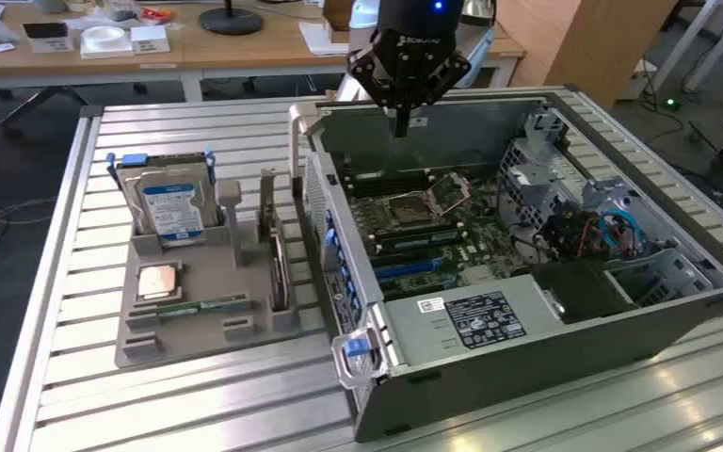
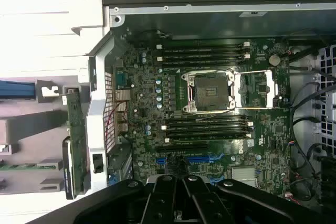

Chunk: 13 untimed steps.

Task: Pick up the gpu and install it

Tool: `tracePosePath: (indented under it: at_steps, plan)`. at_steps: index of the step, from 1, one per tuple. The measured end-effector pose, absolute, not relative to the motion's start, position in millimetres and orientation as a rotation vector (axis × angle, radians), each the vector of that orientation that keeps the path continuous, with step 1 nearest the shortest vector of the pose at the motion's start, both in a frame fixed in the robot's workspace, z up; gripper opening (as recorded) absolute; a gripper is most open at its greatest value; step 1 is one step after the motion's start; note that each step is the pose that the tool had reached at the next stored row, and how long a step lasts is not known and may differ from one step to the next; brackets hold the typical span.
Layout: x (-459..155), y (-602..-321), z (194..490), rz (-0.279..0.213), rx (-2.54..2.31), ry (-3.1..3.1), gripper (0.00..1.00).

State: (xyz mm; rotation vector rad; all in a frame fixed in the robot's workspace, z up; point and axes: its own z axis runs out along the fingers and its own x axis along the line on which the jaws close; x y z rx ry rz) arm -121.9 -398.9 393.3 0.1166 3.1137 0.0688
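While my gripper [image 1: 399, 128] hangs over the open pc case [image 1: 525, 367], above the motherboard [image 1: 425, 226], its fingers look pressed together w/ nothing btwn them. I see the gpu [image 1: 278, 268] standing on edge in the grey holder [image 1: 204, 273], just beside the case wall

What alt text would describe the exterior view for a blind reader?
A robot gripper hangs over an open computer case on a metal table. On the exterior view's left, the gpu stands on edge in a grey holder, beside a hard drive.
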Motion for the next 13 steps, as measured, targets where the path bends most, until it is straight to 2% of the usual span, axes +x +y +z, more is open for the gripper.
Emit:
tracePosePath:
  at_steps: [13]
  plan:
    - [-122.0, -398.8, 393.3, 0.069, 0.117, 3.114, 0.11]
